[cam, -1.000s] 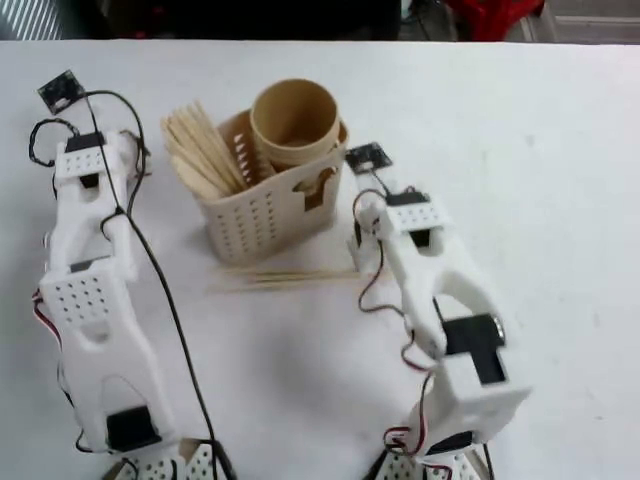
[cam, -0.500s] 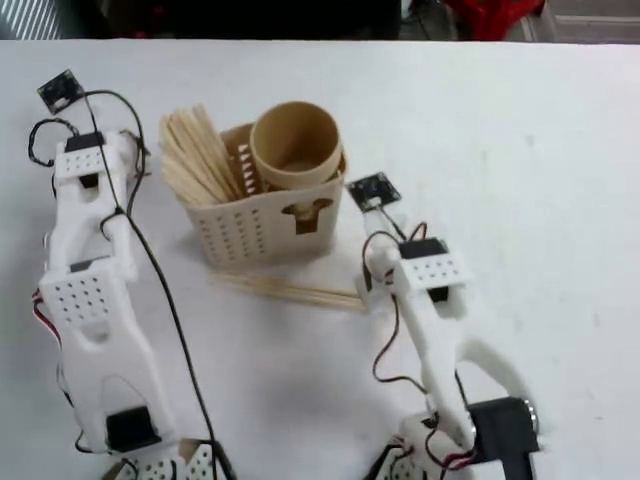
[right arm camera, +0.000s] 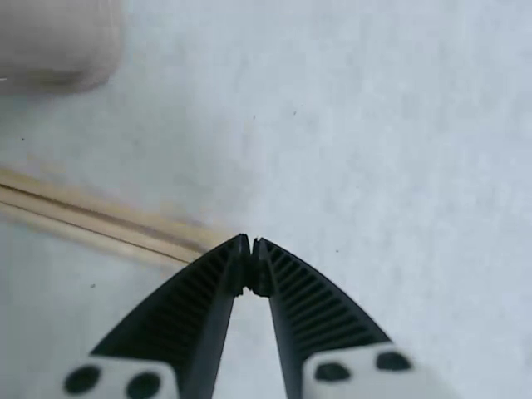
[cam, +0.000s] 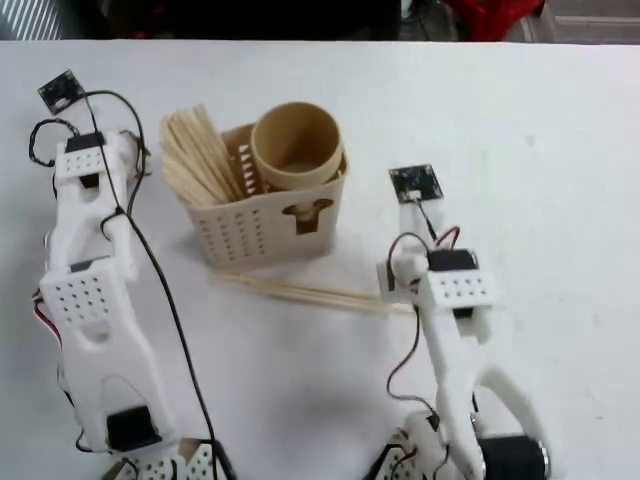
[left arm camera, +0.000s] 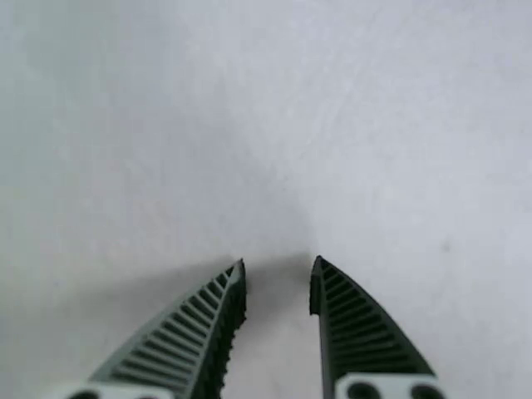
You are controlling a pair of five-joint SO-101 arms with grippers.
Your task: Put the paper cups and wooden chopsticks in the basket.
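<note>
Here, two loose chopsticks (cam: 310, 292) lie flat on the table (cam: 530, 140), pale wood, side by side, just in front of the basket (cam: 265, 225) and a little slanted to it. Inside the basket stands a brown cup (cam: 297, 145), open mouth up, and beside it a bundle (cam: 195, 155) of more chopsticks leans outward. The right gripper (right arm camera: 249, 245) has its tips pressed together with nothing between them, and the near end of the loose chopsticks (right arm camera: 100, 218) is just beside one finger. The left gripper (left arm camera: 278, 264) has its tips apart over bare table, beside the basket. To the right of the basket the table is open up to the far edge.
</note>
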